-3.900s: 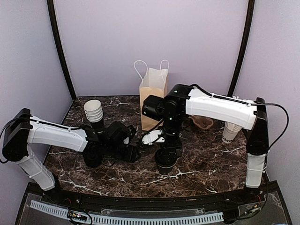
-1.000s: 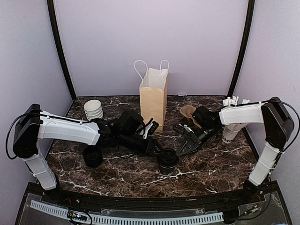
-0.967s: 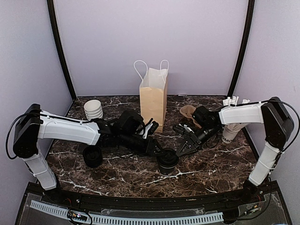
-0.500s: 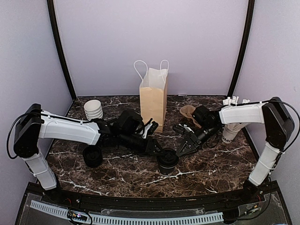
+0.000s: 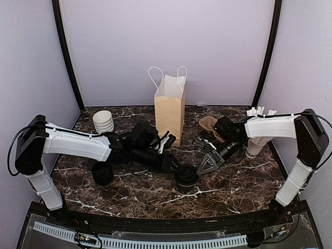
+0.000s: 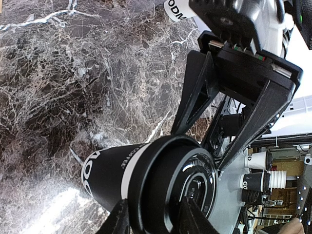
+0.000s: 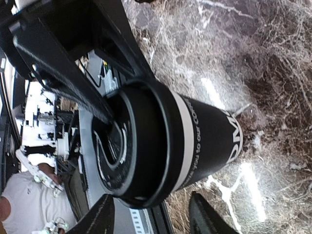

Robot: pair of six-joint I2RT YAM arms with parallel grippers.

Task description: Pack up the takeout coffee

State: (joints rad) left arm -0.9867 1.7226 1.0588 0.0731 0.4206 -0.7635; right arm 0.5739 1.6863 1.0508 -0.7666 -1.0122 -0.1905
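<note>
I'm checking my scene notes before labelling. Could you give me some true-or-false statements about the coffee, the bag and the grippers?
1. The takeout coffee stands on the table, outside the paper bag. True.
2. The takeout coffee has no cover. False: a black lid is on it.
3. The right gripper is open. True.
4. The paper bag lies flat. False: it stands upright.
5. The left gripper is far from the takeout coffee. False: its fingers flank the black lid.
</note>
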